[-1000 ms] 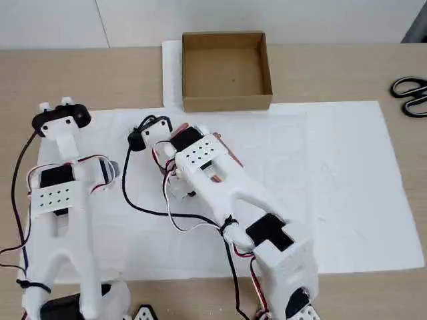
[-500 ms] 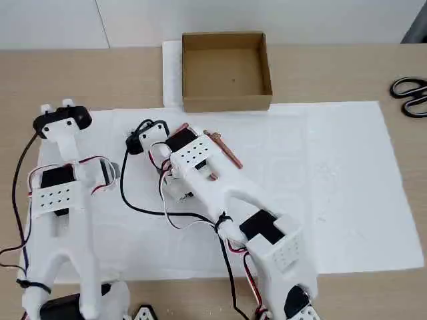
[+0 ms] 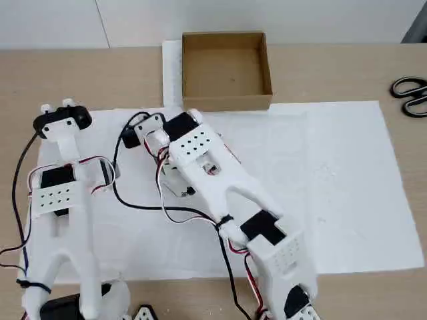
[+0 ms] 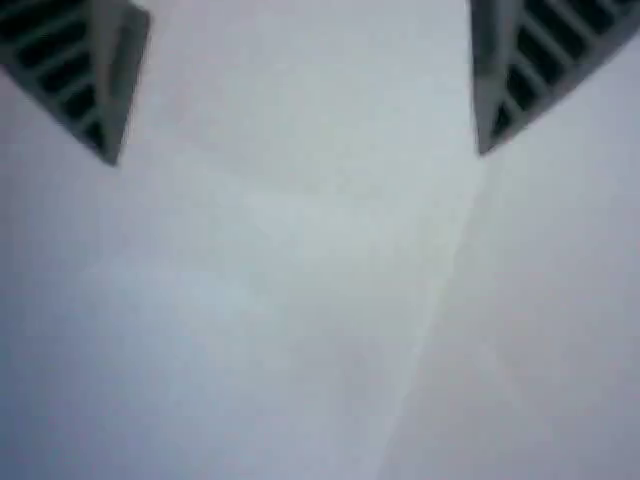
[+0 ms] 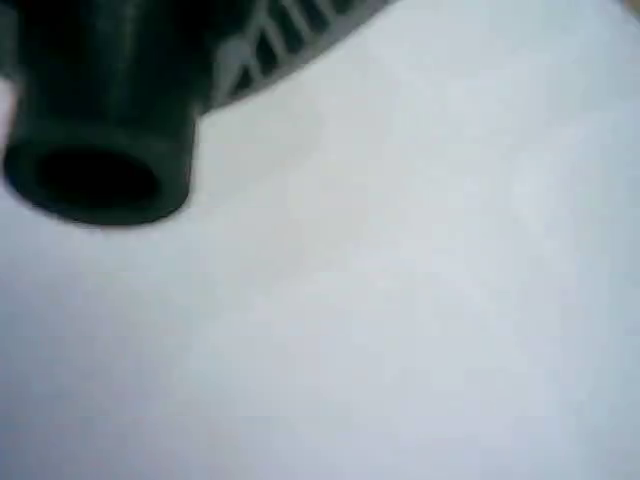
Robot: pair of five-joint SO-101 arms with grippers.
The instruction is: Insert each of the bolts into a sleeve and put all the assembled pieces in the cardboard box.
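The open cardboard box (image 3: 227,100) stands at the back of the table. Just in front of its front wall is the head of my right arm, whose gripper (image 3: 172,127) lies under the wrist. Close up in the right wrist view, a black hollow sleeve (image 5: 100,150) sits in that gripper (image 5: 190,60) beside a ribbed finger (image 5: 285,35), above the white paper. A sliver of a copper-coloured bolt (image 3: 231,155) peeks out beside the right arm. My left gripper (image 3: 57,105) is at the paper's left edge. It is open (image 4: 300,90), with bare paper between its fingers.
A white paper sheet (image 3: 333,173) covers most of the table. Scissors (image 3: 410,93) lie on the wood at the far right. Black cables (image 3: 133,203) loop over the paper between the two arms.
The right arm's head has moved back toward the box's front wall and now covers most of the copper bolt. The left arm has not moved.
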